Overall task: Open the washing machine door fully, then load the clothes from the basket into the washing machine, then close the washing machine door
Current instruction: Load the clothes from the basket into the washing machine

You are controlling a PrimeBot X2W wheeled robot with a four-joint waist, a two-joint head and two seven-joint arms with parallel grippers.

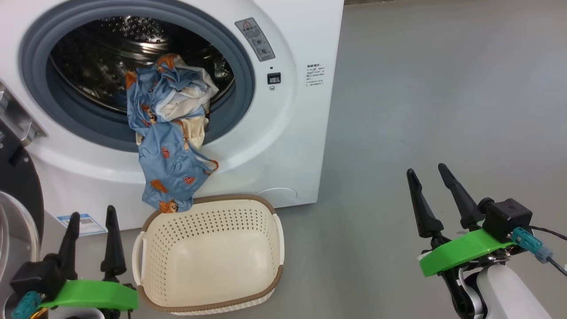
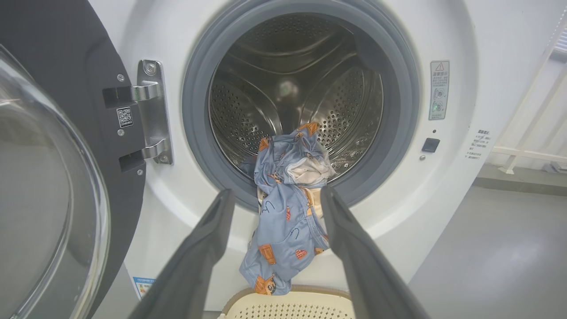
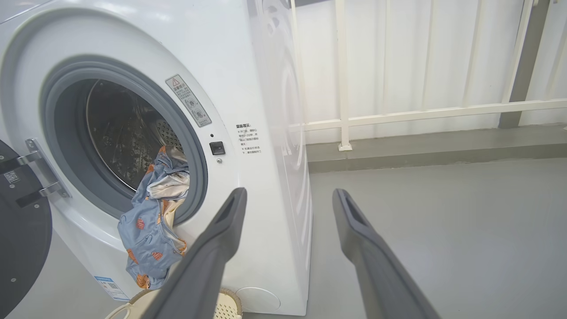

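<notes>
The washing machine [image 1: 283,146] stands with its round black door [image 2: 57,177] swung wide to the left on its metal hinge [image 2: 153,113]. The blue printed clothes [image 1: 170,137] hang half out of the steel drum [image 1: 102,57], over the grey gasket [image 1: 239,66], their lower end dangling down to the back rim of the basket [image 1: 212,252]. Nothing lies inside the basket. My left gripper [image 1: 93,214] is open, low at the left beside the basket. My right gripper [image 1: 429,170] is open over the floor at the right, away from the machine.
Grey floor [image 1: 443,88] spreads to the right of the machine. A white railing [image 3: 398,115] and wall stand behind it in the right wrist view. A blue label sticker [image 1: 82,223] sits low on the machine front.
</notes>
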